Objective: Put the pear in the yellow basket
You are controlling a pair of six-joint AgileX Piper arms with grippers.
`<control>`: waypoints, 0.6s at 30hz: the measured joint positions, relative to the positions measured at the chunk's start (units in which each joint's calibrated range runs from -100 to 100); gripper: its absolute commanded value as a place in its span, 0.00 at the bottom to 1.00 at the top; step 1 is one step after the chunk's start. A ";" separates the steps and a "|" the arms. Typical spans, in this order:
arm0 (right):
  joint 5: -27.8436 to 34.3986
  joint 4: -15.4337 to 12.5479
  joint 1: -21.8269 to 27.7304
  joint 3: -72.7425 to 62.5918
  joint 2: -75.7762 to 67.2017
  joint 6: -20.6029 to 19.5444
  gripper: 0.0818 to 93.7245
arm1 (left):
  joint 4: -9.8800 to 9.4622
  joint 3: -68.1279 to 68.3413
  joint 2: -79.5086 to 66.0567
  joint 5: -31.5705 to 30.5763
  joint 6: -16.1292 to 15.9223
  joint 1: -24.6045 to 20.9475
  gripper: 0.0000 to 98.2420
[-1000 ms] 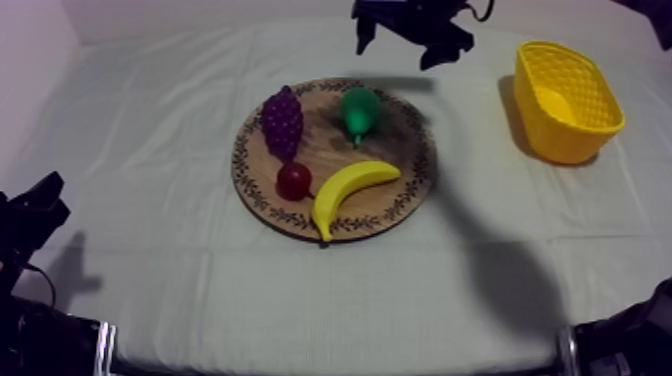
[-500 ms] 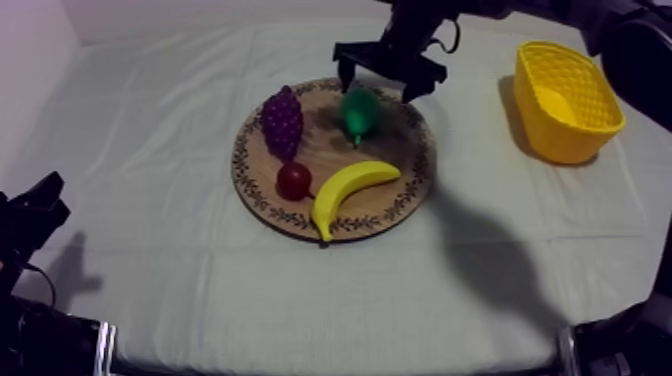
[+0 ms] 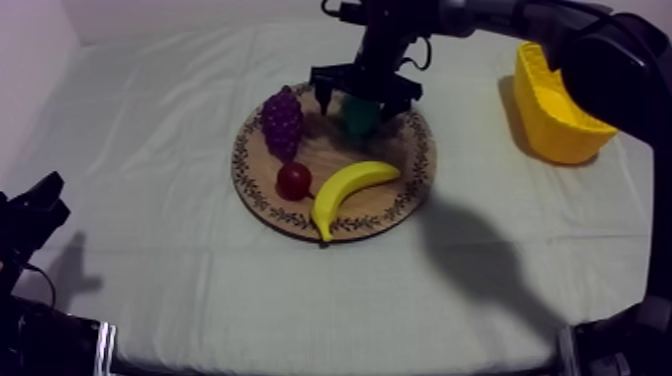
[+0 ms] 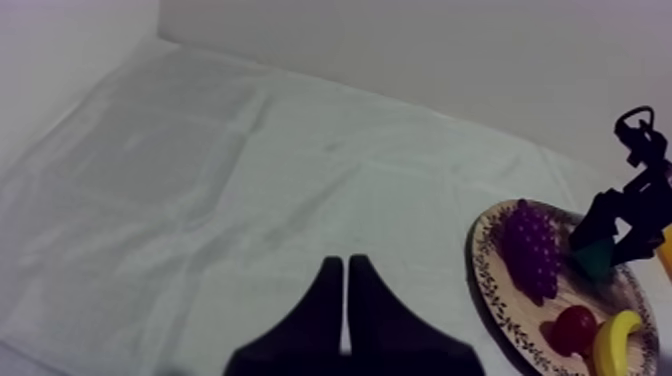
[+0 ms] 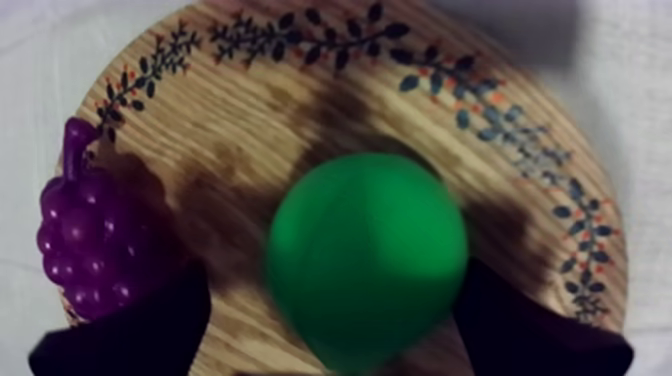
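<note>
One round wooden board (image 3: 405,175) with a leaf-patterned rim sits mid-frame and carries four toy fruits: one smooth green pear (image 3: 359,116), one knobbly bunch of grapes (image 3: 282,122), one small red fruit (image 3: 293,181) and one curved banana (image 3: 352,190). One lattice-walled yellow basket (image 3: 555,130) stands upper right. The right gripper (image 3: 368,98) has its fingers apart, astride the pear. The left gripper (image 4: 346,265) has its fingers together.

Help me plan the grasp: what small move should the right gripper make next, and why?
Probably close the right gripper on the pear: its open fingers stand either side of the pear, which lies on the wooden board, not yet gripped.
</note>
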 measured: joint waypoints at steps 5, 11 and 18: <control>0.47 0.27 -0.16 -1.92 1.68 -0.37 0.75 | 0.00 0.00 0.00 0.00 0.00 0.00 0.00; 2.39 0.78 0.46 -5.08 4.00 -0.84 0.65 | 0.00 0.00 0.00 0.00 0.00 0.00 0.00; 2.95 1.27 0.98 -6.55 4.88 -0.95 0.42 | 0.00 0.00 0.00 0.00 0.00 0.00 0.00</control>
